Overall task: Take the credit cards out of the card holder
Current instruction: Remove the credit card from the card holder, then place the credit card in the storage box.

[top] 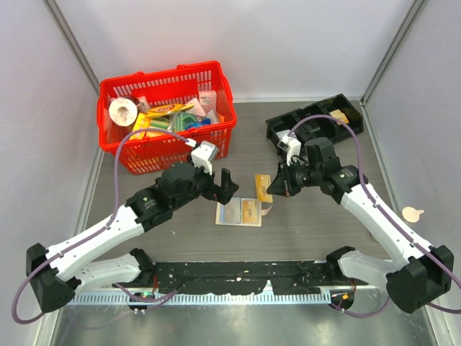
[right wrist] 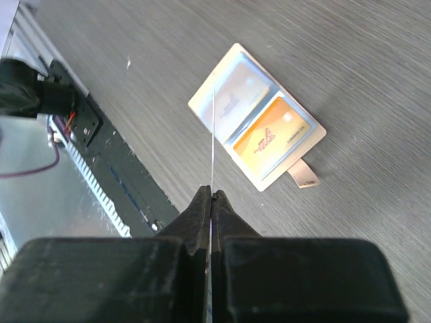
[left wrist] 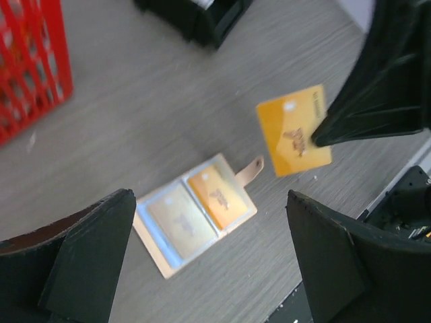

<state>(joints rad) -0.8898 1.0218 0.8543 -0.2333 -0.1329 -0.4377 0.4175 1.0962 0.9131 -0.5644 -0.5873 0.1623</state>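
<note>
Well, card holder (top: 238,213): lies spread open and flat on the grey table (top: 310,231), between the two grippers, with its little tab on the right arm's side.
sleeves: the half next to the tab holds an orange card (left wrist: 217,195); the other half holds a paler card (left wrist: 178,222) under shiny plastic.
held card (top: 263,189): yellow-orange, up in the air near the holder's tab end and not touching it (the right wrist view shows it edge-on, as a thin line).
red basket (top: 162,76): far left, packed with a tape roll (top: 122,111), a crayon box (top: 169,112) and other small colourful goods.
black tray (top: 272,130): far right, with a small yellowish item (top: 338,115) in a compartment toward its right end.
right gripper (top: 272,186): fingers pinched tight on the held card's edge; the arm reaches in from the right.
left gripper (top: 227,184): fingers spread wide with nothing between them, hovering above the holder; the arm stretches in from the near left.
</note>
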